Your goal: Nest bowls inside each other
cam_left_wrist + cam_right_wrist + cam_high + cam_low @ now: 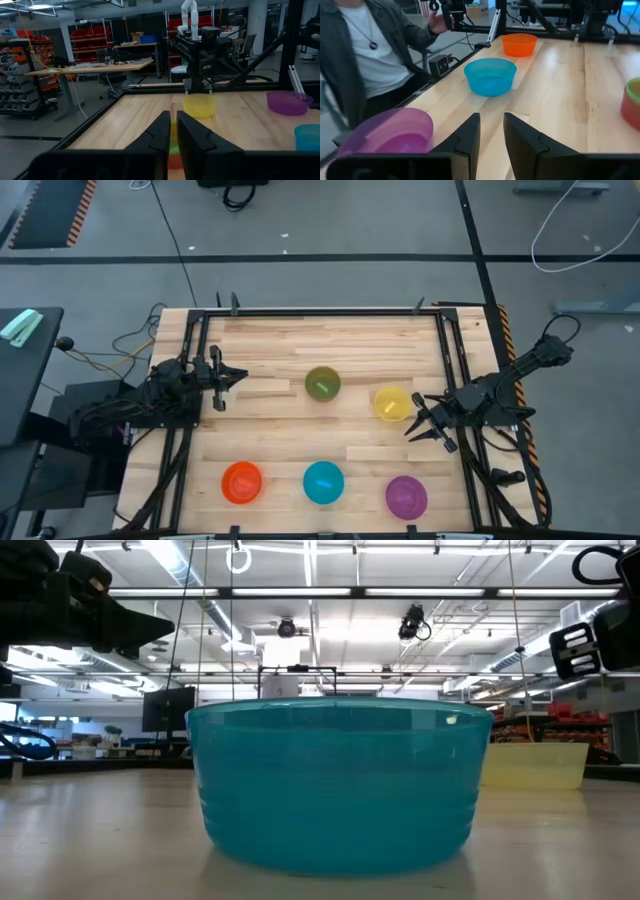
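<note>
Pale butcher-block wood forms the table (330, 455), framed by a black rail (320, 311) on all sides. Nearest the front edge we count three bowls in a row, set well apart: the orange bowl (241, 482), the blue bowl (323, 482) and the purple bowl (406, 495). In the low view the blue bowl (338, 783) fills the middle of the picture, upright, with bare wood on both sides of it. Farther back we count two more, the olive green bowl (322, 383) near the table's middle and the yellow bowl (391, 403) to its right, which makes six bowls with the red one that the green bowl sits inside. Open wood lies between the front row and the back pair, and a wide bare strip runs behind them to the far rail. We count two arms. The right gripper (424, 420) sits just beside the yellow bowl at the table's right side, its fingers spread apart and holding nothing. The left gripper (232, 375) hovers at the left edge, well apart from every bowl, its fingers close together with only a narrow slit between them. Beyond the front edge, the right wrist view shows a person (367, 47) in a grey jacket. Behind lie grey floor, cables, and a room of shelving and ceiling lights.
</note>
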Controlling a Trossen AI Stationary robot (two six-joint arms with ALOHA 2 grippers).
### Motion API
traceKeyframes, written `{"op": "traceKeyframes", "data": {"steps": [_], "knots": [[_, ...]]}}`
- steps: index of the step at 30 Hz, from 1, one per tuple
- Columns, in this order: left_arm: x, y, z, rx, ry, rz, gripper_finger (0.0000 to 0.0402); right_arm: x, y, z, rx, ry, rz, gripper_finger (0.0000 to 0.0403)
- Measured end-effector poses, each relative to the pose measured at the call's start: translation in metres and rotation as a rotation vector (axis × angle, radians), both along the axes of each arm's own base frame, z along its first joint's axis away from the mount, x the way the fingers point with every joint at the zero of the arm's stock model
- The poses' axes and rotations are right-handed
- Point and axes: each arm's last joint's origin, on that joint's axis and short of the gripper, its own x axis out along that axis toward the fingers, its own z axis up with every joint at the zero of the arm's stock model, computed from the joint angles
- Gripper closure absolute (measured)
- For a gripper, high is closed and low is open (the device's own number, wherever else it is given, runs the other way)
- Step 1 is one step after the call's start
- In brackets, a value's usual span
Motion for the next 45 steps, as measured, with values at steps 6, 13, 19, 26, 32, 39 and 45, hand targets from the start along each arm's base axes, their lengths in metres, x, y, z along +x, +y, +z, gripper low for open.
{"op": "traceKeyframes", "data": {"steps": [6, 13, 19, 26, 32, 39, 45], "knots": [[0.0, 0.0, 0.0, -0.009, -0.002, -0.001, 0.0371, 0.0, 0.0, 0.0, -0.023, -0.012, 0.006, 0.0309], [0.0, 0.0, 0.0003, -0.03, -0.009, -0.003, 0.037, 0.0001, 0.0, 0.0002, -0.023, -0.015, 0.006, 0.0309], [-0.0003, -0.0001, 0.0028, -0.022, -0.035, -0.003, 0.0366, 0.0001, 0.0, 0.0002, -0.023, -0.015, 0.007, 0.0309], [-0.0003, -0.0001, 0.0032, -0.021, -0.038, -0.003, 0.0379, 0.0006, 0.0003, 0.0029, -0.002, -0.037, 0.004, 0.0309], [-0.0003, -0.0001, 0.0031, -0.022, -0.036, -0.003, 0.0377, 0.0006, 0.0003, 0.0029, -0.003, -0.036, 0.004, 0.0309], [-0.0003, -0.0001, 0.003, -0.022, -0.036, -0.003, 0.0368, 0.0006, 0.0003, 0.0029, -0.002, -0.036, 0.004, 0.0309], [-0.0003, -0.0001, 0.003, -0.023, -0.036, -0.003, 0.0375, 0.0006, 0.0003, 0.0029, -0.001, -0.036, 0.004, 0.0309]]}}
